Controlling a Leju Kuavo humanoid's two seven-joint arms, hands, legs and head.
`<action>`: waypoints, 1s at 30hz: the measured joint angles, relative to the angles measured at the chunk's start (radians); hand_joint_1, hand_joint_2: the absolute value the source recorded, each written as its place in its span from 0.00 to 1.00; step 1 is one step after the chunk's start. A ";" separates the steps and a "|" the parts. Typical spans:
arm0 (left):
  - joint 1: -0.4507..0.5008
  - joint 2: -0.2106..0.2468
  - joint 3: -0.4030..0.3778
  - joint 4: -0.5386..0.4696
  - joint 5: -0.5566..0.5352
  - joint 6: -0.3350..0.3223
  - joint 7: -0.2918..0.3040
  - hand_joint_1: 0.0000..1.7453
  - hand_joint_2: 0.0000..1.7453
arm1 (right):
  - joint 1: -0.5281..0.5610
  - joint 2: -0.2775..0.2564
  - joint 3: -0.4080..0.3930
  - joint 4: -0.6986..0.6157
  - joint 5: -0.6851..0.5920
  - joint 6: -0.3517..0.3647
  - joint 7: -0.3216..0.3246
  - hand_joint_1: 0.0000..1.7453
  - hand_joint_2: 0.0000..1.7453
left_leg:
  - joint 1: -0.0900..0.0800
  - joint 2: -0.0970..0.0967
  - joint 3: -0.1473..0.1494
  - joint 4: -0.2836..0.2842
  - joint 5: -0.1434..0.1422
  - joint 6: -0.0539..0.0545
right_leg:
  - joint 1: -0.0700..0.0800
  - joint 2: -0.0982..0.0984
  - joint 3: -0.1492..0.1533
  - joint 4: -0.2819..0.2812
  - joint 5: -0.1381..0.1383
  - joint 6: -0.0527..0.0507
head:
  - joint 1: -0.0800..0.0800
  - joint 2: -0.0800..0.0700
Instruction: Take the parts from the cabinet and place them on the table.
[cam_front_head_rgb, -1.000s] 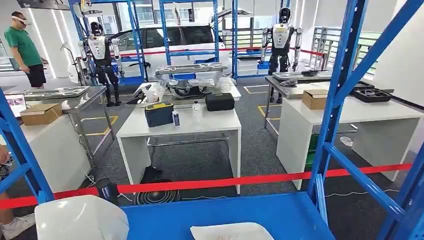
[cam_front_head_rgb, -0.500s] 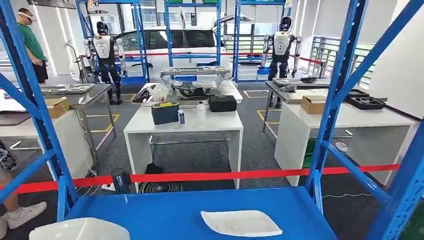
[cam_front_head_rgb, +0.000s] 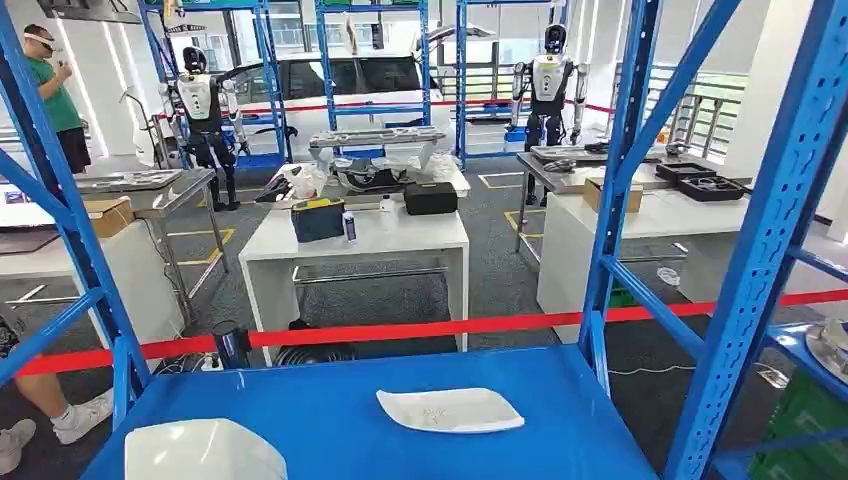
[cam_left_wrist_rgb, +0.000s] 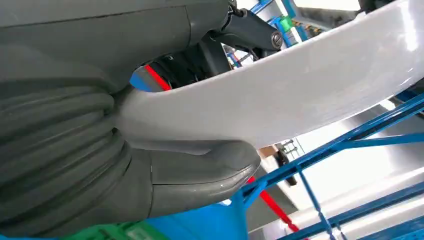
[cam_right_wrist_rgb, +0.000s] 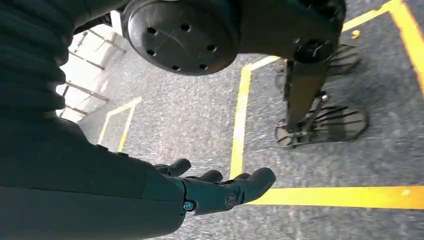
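A flat white part lies on the blue cabinet shelf, near its middle. A second, curved white part shows at the shelf's near left corner. In the left wrist view my left hand grips this white part, thumb on one face and dark fingers on the other. My right hand hangs above grey floor with yellow lines, its fingers loosely spread and holding nothing.
Blue rack uprights frame the shelf on both sides. Red barrier tape runs behind it. Beyond stand white tables with boxes, other robots and a person at far left. A green crate sits low right.
The whole picture has shifted, so the camera has moved; the shelf and the flat part now show more fully. The held white part stays at the lower left.
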 joint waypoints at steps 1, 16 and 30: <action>0.000 0.000 0.000 0.004 0.000 0.000 0.000 1.00 1.00 | 0.000 0.000 0.000 0.000 0.000 0.000 0.000 0.00 1.00 | 0.000 0.000 0.023 -0.011 0.039 0.000 | 0.000 0.000 -0.017 0.001 0.012 0.002 | 0.000 0.000; -0.015 -0.005 -0.002 0.022 0.000 -0.001 0.000 1.00 1.00 | 0.003 0.002 0.000 0.000 0.000 0.001 0.000 0.00 1.00 | -0.013 0.010 0.124 -0.318 0.155 0.067 | -0.006 0.003 -0.114 0.302 -0.101 0.052 | 0.001 0.000; -0.012 0.034 0.018 0.024 0.061 -0.009 -0.028 1.00 1.00 | -0.002 0.021 -0.001 0.000 0.018 0.000 0.020 0.00 1.00 | 0.000 0.000 -0.008 -0.012 -0.003 0.000 | 0.003 -0.006 0.013 -0.004 -0.002 0.000 | 0.000 0.000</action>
